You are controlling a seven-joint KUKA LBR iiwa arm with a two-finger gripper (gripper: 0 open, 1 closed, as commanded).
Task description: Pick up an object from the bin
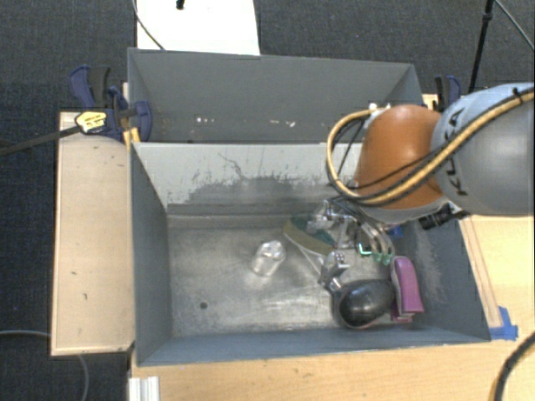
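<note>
Claw (pixel 337 266) low beside black lump (pixel 364 304); we cannot tell its opening. We'd centre it over the lump before closing.

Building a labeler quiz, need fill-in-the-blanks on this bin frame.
1. The rounded thing beside the purple piece is ___ in colour.
2. The clear little thing lies to the view's ___ of the claw.
3. The arm's wrist cover is ___.
Missing: black; left; orange.

Just behind the black rounded lump (pixel 364 303), the gripper (pixel 338 261) and a greenish thing (pixel 308 239) blur together beyond telling apart; up right of the lump the edge cuts off the arm (pixel 493 157).
</note>
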